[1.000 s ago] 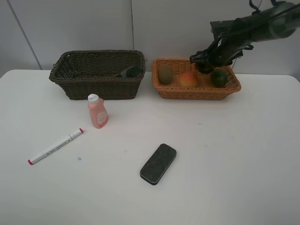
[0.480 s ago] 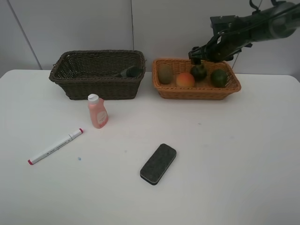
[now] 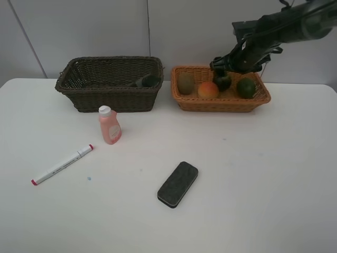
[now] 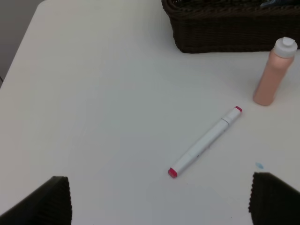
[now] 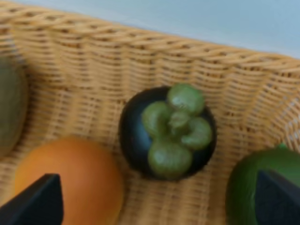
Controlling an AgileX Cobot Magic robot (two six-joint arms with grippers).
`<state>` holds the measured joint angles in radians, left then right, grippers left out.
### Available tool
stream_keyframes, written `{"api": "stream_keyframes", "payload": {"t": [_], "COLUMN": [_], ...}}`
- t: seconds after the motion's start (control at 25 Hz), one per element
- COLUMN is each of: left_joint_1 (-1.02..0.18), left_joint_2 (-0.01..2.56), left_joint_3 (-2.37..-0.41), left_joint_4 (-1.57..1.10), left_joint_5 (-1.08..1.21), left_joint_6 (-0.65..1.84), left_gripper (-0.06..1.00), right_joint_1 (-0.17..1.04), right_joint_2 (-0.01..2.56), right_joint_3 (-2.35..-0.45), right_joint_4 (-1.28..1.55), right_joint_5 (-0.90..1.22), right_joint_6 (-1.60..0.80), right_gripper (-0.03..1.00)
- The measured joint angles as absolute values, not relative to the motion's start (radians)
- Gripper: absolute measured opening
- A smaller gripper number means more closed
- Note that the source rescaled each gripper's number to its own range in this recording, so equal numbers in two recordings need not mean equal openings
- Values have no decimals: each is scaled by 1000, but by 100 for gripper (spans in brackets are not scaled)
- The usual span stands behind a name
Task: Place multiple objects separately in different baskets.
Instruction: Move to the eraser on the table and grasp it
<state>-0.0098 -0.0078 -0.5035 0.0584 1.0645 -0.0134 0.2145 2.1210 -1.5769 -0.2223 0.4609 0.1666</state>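
The mangosteen (image 3: 222, 80), a dark purple round fruit with a green lobed cap, lies cap-up in the light orange-tan shallow wicker basket (image 3: 221, 105). It sits between the orange peach (image 3: 209, 90) and the round green fruit (image 3: 246, 87). The brownish kiwi (image 3: 185, 83) occupies the same basket's end nearest the dark brown deeper wicker basket (image 3: 110, 100), which holds the dark pump bottle (image 3: 146, 81).

Judged from this layout, five of eight objects are sorted. Three are left on the white bench (image 3: 263, 174):
- the pink white-capped bottle (image 3: 109, 126), upright just in front of the dark basket;
- the white red-ended marker (image 3: 61, 165);
- the dark rectangular eraser (image 3: 178, 184).

The right pincer (image 5: 157, 201) hangs over the mangosteen, spread wide, gripping nothing. The left pincer (image 4: 159, 199) is also spread and empty, above the bench near the marker.
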Motion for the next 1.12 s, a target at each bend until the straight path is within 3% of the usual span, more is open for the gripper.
{"api": "stream_keyframes", "payload": {"t": [0.36,0.68,1.12], "left_joint_1": [-10,-10,-10], "left_joint_2": [-8,-8,-8], "left_joint_3": [-503,-503,-503], "left_joint_4": [58,58,58], "left_joint_5": [1065,1065,1065], "left_joint_6": [-13,-13,-13], "left_gripper": [100,100,100], "right_joint_1": [243,337,611], "right_joint_2": [2027,1936,1806], "right_joint_3": [-1577,-1577,-1446], "right_joint_4": [-32,-21,-102], "right_joint_5": [796,1164,1216], "right_joint_6": [238,549,895], "right_gripper": [100,100,100]}}
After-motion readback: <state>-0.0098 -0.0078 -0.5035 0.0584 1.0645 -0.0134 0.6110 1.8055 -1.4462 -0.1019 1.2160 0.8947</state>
